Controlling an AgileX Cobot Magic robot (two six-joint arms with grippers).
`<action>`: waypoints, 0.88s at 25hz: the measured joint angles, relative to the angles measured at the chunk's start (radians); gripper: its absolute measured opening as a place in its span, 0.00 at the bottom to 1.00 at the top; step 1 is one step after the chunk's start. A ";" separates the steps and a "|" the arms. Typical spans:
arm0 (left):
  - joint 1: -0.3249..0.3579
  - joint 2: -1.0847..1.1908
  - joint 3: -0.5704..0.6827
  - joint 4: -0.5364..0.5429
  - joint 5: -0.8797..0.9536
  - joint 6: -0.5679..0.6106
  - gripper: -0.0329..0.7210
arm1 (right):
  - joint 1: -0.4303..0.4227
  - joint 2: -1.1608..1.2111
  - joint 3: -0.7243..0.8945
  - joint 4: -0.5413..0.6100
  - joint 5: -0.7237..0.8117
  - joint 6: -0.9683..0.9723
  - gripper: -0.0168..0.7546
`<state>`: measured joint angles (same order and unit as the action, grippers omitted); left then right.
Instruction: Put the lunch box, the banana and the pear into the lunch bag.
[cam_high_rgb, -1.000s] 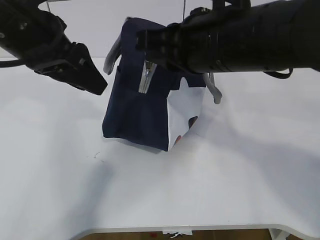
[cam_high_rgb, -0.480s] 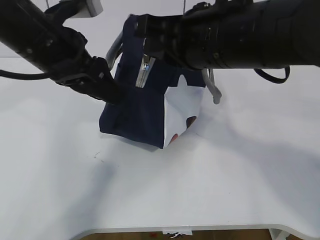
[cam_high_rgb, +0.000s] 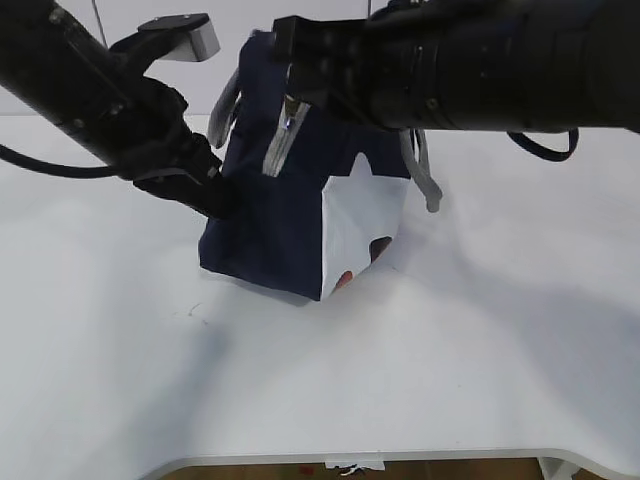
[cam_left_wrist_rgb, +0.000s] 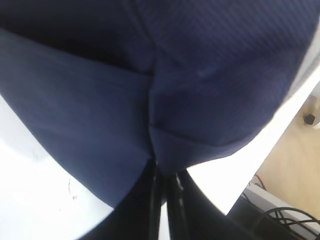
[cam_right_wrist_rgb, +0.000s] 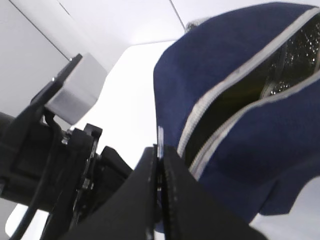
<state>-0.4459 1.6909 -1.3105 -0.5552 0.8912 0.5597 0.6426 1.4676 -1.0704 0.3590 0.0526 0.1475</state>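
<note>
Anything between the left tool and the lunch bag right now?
Nothing: the left wrist view shows the left tool shut right on a fold of the lunch bag fabric, with no object in between.

Legible text, labels, brands, numbers, signs: none in any view. Lunch bag (cam_high_rgb: 270, 230): navy fabric and white side panel carry no readable lettering; a small dark and red mark low on the white panel is too small to make out. Arm housings: no markings that can be read. Surface (cam_high_rgb: 450, 350): no print or label.
</note>
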 joint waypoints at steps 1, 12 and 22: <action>0.000 0.000 0.000 0.003 0.002 0.005 0.04 | 0.000 0.000 0.000 0.000 -0.005 0.000 0.02; 0.000 0.000 0.000 0.124 0.084 0.017 0.03 | -0.005 0.000 0.000 0.000 -0.039 -0.010 0.02; -0.002 -0.030 0.000 0.132 0.106 0.018 0.03 | -0.129 0.000 -0.002 0.000 -0.053 -0.013 0.02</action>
<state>-0.4480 1.6612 -1.3105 -0.4230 0.9972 0.5773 0.5132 1.4676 -1.0727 0.3590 0.0000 0.1340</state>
